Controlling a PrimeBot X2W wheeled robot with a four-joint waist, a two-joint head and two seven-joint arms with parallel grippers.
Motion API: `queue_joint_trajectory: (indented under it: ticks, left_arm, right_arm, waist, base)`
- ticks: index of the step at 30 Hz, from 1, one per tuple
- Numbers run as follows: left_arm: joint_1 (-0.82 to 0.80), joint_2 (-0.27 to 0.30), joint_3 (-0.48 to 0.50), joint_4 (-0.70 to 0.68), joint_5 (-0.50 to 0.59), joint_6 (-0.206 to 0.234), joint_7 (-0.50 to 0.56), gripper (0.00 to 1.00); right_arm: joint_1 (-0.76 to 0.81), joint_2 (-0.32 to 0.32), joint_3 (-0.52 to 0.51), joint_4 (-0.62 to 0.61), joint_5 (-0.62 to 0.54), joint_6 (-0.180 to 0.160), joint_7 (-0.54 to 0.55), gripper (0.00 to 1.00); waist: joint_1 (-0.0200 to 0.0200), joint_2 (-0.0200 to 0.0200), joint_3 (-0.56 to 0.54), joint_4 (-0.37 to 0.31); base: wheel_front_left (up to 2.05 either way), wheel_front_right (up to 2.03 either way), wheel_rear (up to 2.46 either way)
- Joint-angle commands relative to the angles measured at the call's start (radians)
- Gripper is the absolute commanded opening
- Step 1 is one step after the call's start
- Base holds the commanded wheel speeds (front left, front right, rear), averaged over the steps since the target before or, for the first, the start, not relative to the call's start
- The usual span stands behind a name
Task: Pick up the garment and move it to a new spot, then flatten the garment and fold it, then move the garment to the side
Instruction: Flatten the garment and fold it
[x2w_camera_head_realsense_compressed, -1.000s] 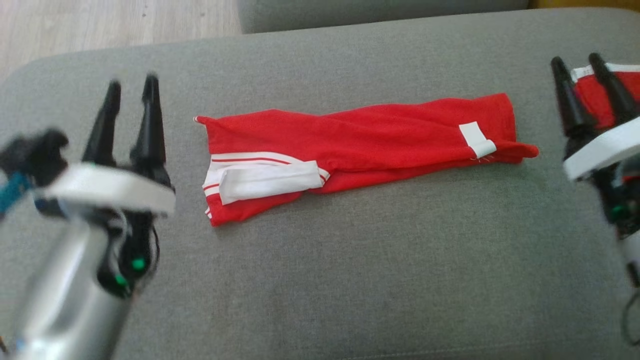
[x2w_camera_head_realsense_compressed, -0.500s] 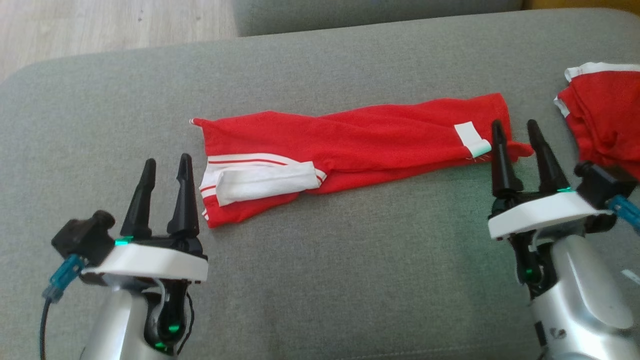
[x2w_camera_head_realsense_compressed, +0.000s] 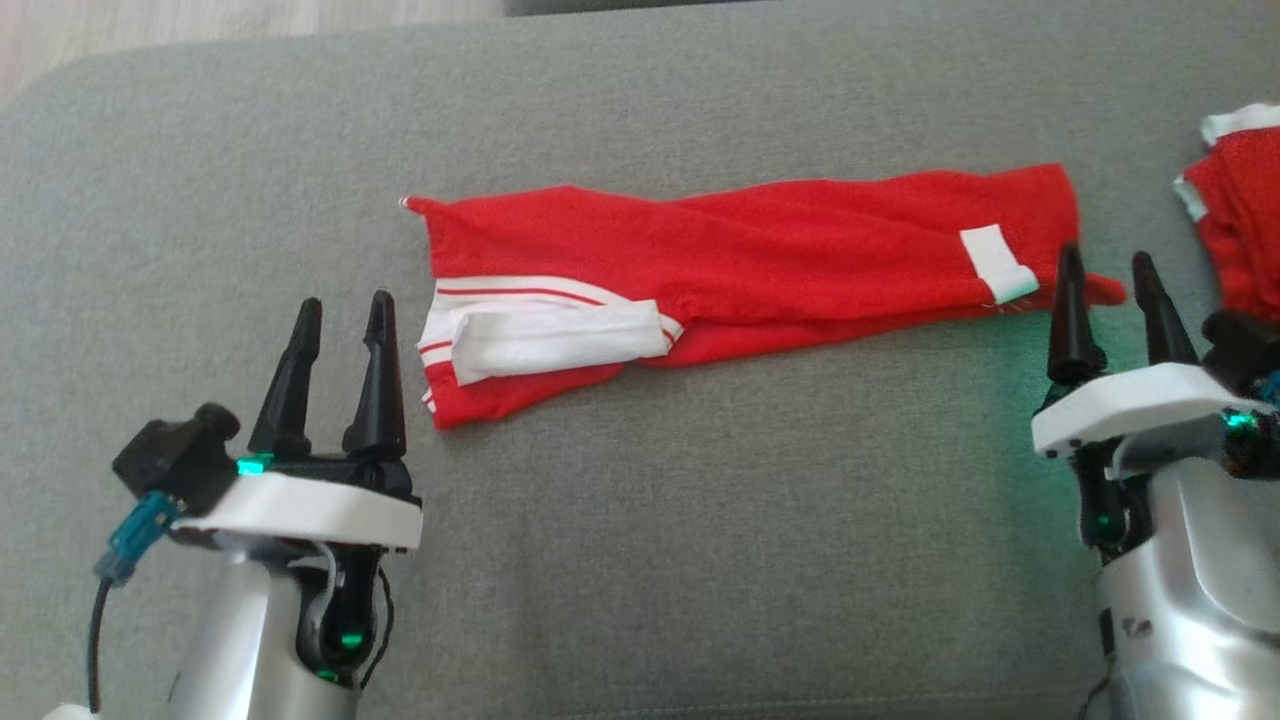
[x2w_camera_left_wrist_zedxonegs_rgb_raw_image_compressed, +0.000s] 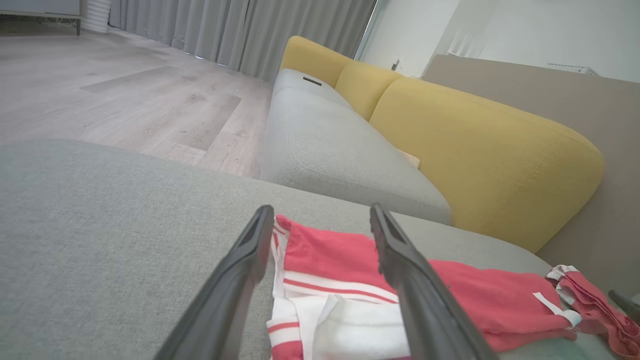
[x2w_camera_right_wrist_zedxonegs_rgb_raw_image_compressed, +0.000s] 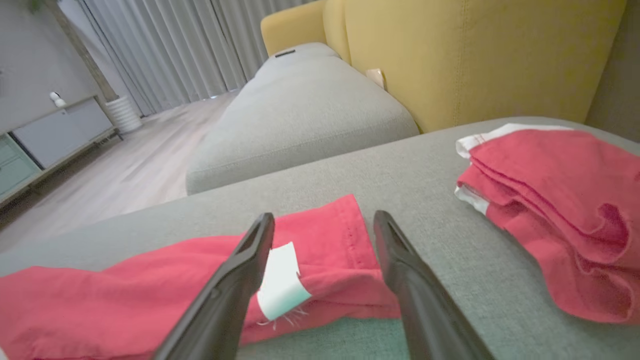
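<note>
The red garment (x2w_camera_head_realsense_compressed: 750, 260) lies stretched in a long, rumpled band from left to right across the middle of the grey cushion (x2w_camera_head_realsense_compressed: 700, 560), folded along its length. At its left end a white panel (x2w_camera_head_realsense_compressed: 555, 335) edged with thin red stripes is turned over on top. Near its right end a small white label (x2w_camera_head_realsense_compressed: 997, 262) shows against the red, and the cloth tapers to a point just past it.

The left claw (x2w_camera_head_realsense_compressed: 346, 302) sits on the near side of the striped end, just left of it. Its two dark fingers are spread wide with nothing between them, and their tips point toward the far side. The right claw (x2w_camera_head_realsense_compressed: 1106, 255) stands at the garment's right tip, equally wide and empty. One of its fingers crosses in front of the cloth beside the label. I cannot tell whether it touches the cloth.

A second red piece (x2w_camera_head_realsense_compressed: 1235, 220) with white edging lies bunched at the far right of the cushion, apart from the long one. Beyond the cushion stands a sofa with a grey seat (x2w_camera_left_wrist_zedxonegs_rgb_raw_image_compressed: 340, 155) and yellow back cushions (x2w_camera_left_wrist_zedxonegs_rgb_raw_image_compressed: 480, 145). To the left of it are a pale wooden floor (x2w_camera_left_wrist_zedxonegs_rgb_raw_image_compressed: 125, 100) and grey curtains (x2w_camera_left_wrist_zedxonegs_rgb_raw_image_compressed: 240, 30).
</note>
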Motion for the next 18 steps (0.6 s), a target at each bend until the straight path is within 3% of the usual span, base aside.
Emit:
queue_joint_trajectory:
  ticks: [1,9,18]
  left_arm:
    - [-0.035,0.004,0.029,-0.025,0.004,-0.004,-0.005,1.0]
    - [-0.044,0.003,0.014,-0.022,-0.011,-0.01,-0.005,1.0]
    - [-0.058,0.003,0.008,-0.023,-0.016,-0.011,-0.005,1.0]
  right_arm:
    - [-0.046,0.009,0.002,-0.01,-0.017,-0.001,0.001,1.0]
    - [-0.132,0.025,-0.157,0.175,-0.103,-0.001,0.027,1.0]
    - [-0.185,0.03,-0.178,0.322,-0.139,-0.001,0.047,1.0]
  waist:
    - [0.0,0.0,0.012,0.012]
    - [0.0,0.0,0.041,0.031]
    - [0.0,0.0,0.057,0.027]
  base:
    - [0.0,0.0,0.0]
    - [0.0,0.0,0.0]
    - [0.0,0.0,0.0]
